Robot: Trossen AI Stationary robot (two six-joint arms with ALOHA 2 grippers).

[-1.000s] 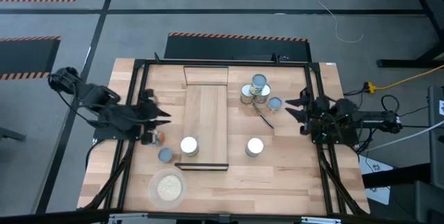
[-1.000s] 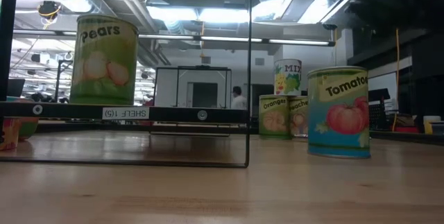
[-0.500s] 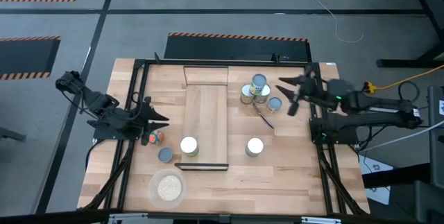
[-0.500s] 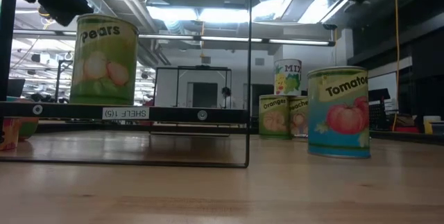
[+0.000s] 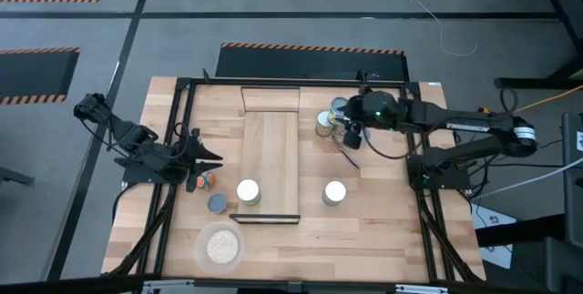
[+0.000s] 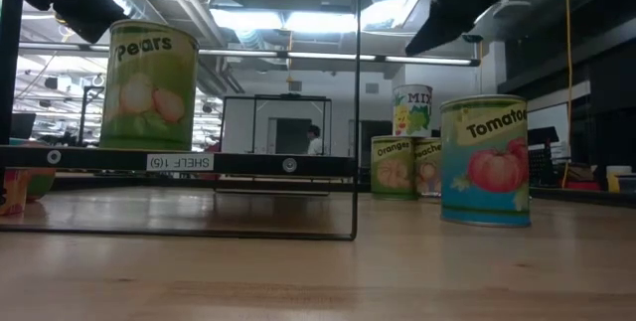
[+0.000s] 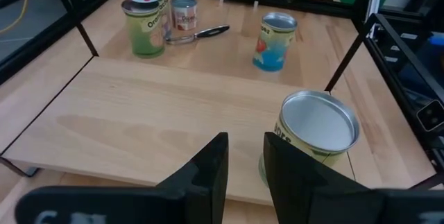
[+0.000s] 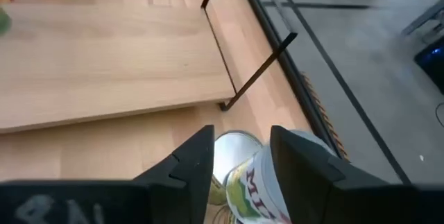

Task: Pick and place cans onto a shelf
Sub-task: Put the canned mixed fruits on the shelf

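The shelf [image 5: 271, 148] lies in the middle of the table. A Pears can [image 5: 248, 191] stands on its near end [image 7: 316, 130]. A Tomato can [image 5: 335, 192] stands on the table to its right. Orange [image 6: 393, 167] and Peaches [image 6: 427, 167] cans stand at the far right with a MIX can [image 6: 411, 110] stacked on them. A small blue-grey can [image 5: 217, 204] sits left of the shelf. My right gripper [image 5: 351, 126] is open above that stack, and the MIX can [image 8: 258, 182] shows below its fingers. My left gripper [image 5: 208, 155] is open, left of the shelf.
A round dish of beige grains [image 5: 219, 247] sits at the near left. A small multicoloured object [image 5: 205, 179] lies by my left gripper. A black pen-like thing [image 7: 205, 33] lies beside the can stack. A black frame [image 5: 182, 130] borders the table.
My right gripper has swung from the table's right edge toward the far left and now hangs over the stack of cans. The cans have not moved.
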